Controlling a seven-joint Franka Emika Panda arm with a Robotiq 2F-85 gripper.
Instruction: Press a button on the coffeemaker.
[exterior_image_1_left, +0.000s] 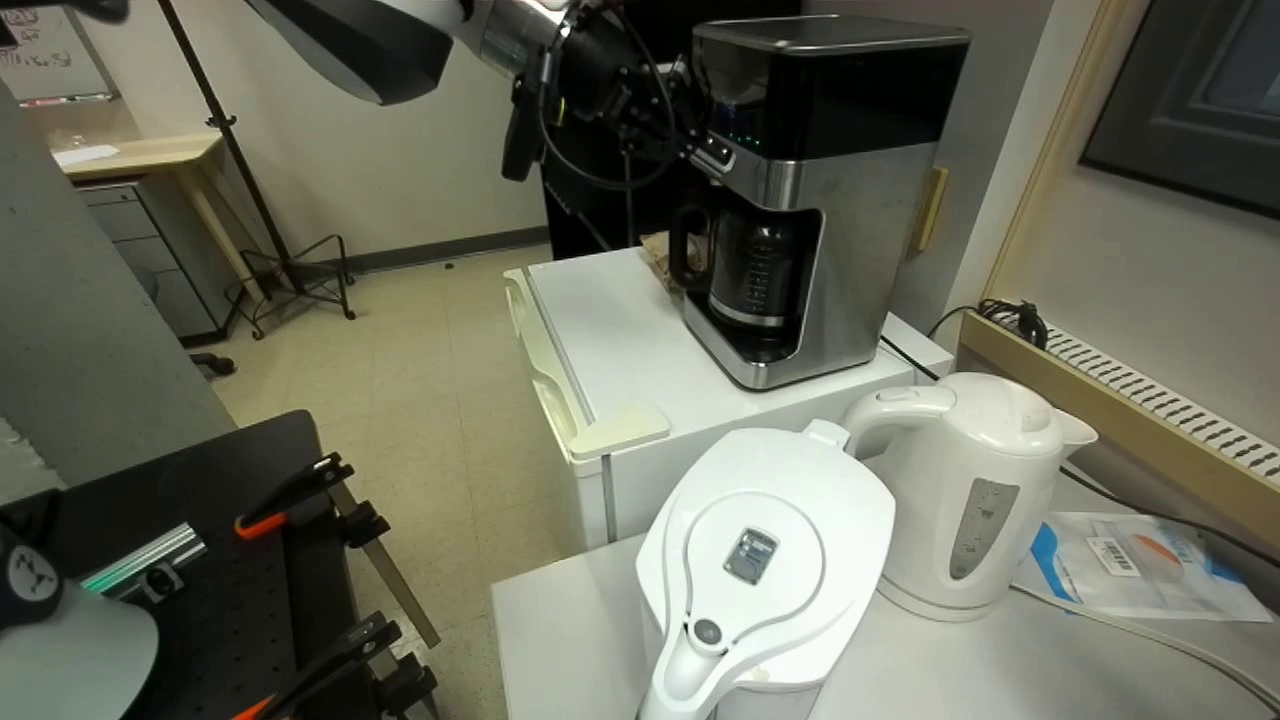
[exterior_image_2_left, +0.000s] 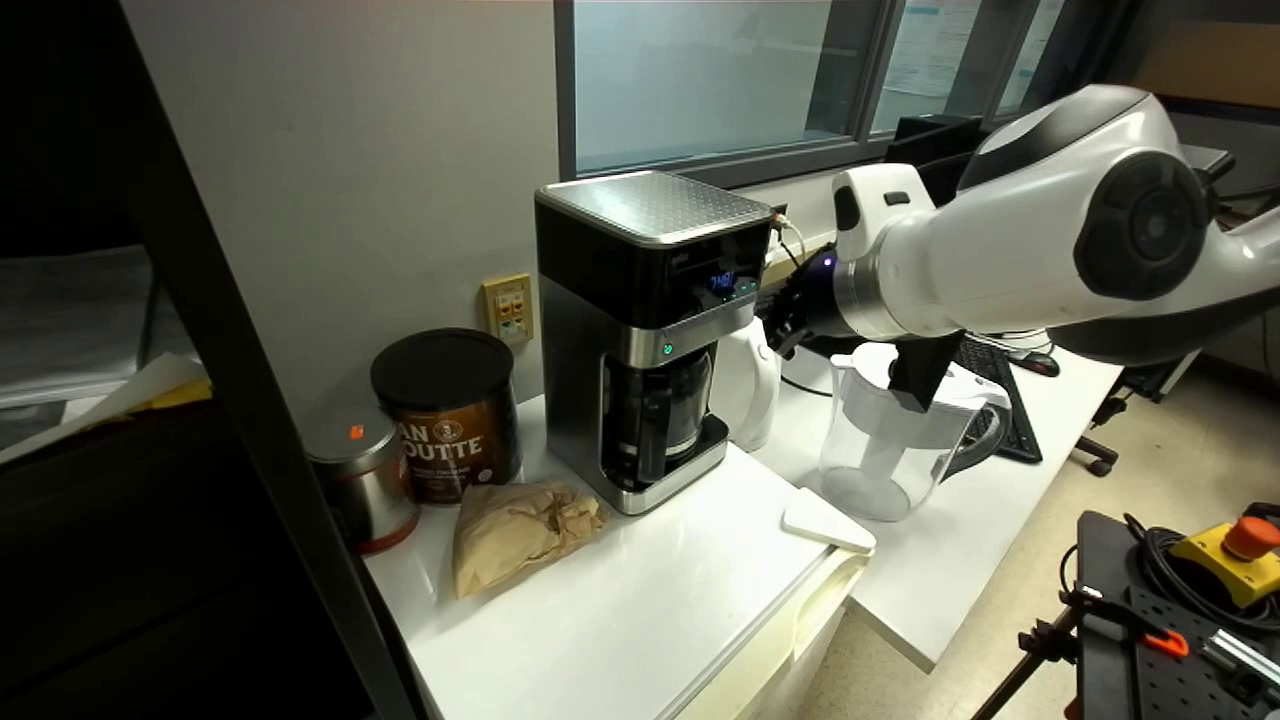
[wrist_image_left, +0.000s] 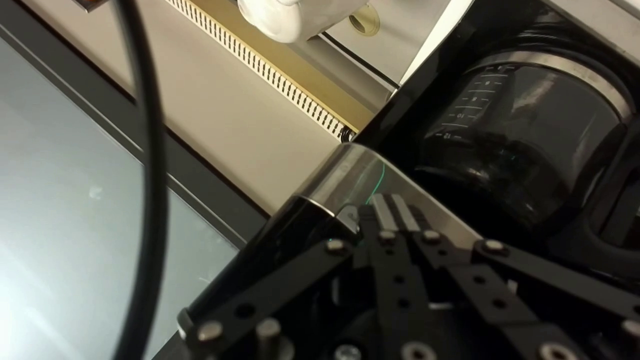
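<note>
The coffeemaker (exterior_image_1_left: 850, 230) is tall, black and steel, with a dark glass carafe (exterior_image_1_left: 755, 270) in its recess; it also shows in an exterior view (exterior_image_2_left: 590, 330). A lit display (exterior_image_2_left: 722, 282) is on its black front panel, and a round green-lit button (exterior_image_2_left: 668, 349) is on the steel band below. My gripper (wrist_image_left: 395, 212) is shut and empty, its tips in front of the steel band (wrist_image_left: 345, 175) in the wrist view. In an exterior view the gripper (exterior_image_1_left: 712, 155) overlaps the band's front. I cannot tell whether the tips touch it. The wrist view hides the button.
The machine stands on a white fridge top (exterior_image_2_left: 640, 600) with a brown paper bag (exterior_image_2_left: 525, 535), a coffee can (exterior_image_2_left: 450, 430) and a steel canister (exterior_image_2_left: 365, 470). A white filter jug (exterior_image_1_left: 770, 560) and white kettle (exterior_image_1_left: 970, 490) stand beside it. A wall (wrist_image_left: 240, 130) is behind.
</note>
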